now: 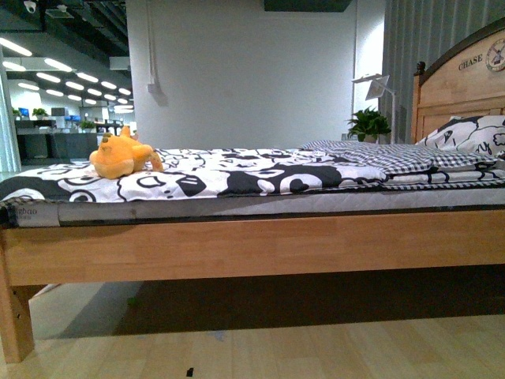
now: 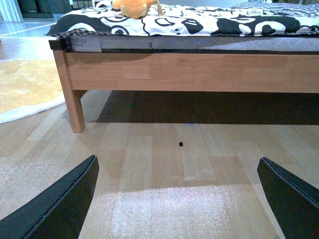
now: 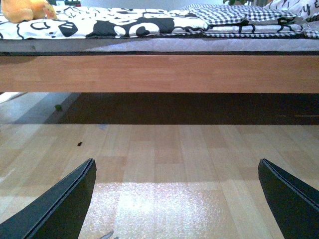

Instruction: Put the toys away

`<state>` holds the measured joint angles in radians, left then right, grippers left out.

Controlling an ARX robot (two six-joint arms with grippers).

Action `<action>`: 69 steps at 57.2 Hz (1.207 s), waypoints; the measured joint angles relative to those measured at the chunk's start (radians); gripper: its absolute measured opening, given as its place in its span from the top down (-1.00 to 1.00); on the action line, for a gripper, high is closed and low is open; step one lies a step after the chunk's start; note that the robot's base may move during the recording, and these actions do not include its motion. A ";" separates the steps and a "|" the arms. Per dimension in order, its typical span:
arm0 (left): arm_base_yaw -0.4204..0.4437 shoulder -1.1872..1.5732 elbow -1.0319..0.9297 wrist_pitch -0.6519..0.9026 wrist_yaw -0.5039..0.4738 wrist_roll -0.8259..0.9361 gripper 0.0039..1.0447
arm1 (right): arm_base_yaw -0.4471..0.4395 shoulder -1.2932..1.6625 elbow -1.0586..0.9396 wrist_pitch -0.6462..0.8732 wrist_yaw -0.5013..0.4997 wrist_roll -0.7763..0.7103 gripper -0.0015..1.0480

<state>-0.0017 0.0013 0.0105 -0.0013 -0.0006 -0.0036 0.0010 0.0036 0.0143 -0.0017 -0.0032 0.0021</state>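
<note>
An orange-yellow plush toy point(image 1: 121, 155) lies on the black-and-white bedspread near the foot end of the bed, at the far left in the front view. It also shows at the edge of the left wrist view as the toy point(image 2: 135, 7) and of the right wrist view as the toy point(image 3: 26, 10). Neither arm appears in the front view. My left gripper point(image 2: 178, 199) is open above the wooden floor, well short of the bed, nothing between its fingers. My right gripper point(image 3: 177, 199) is likewise open and empty over the floor.
The wooden bed frame point(image 1: 252, 245) spans the view, with a leg point(image 2: 73, 102) at its foot corner and dark space beneath. A folded checked blanket point(image 1: 379, 154) and a pillow point(image 1: 469, 134) lie toward the headboard point(image 1: 465, 79). A yellow rug point(image 2: 22, 89) lies beside the bed. A small black speck point(image 2: 181, 144) sits on the floor.
</note>
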 joint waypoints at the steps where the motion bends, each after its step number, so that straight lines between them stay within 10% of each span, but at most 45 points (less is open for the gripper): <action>1: 0.000 0.000 0.000 0.000 0.000 0.000 -0.88 | 0.000 0.000 0.000 0.000 0.000 0.000 -0.87; 69: 0.000 0.000 0.000 0.000 0.000 0.000 -0.88 | 0.000 0.000 0.000 0.000 0.000 0.000 -0.87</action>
<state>-0.0017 0.0013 0.0105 -0.0013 -0.0006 -0.0036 0.0010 0.0036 0.0143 -0.0017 -0.0032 0.0021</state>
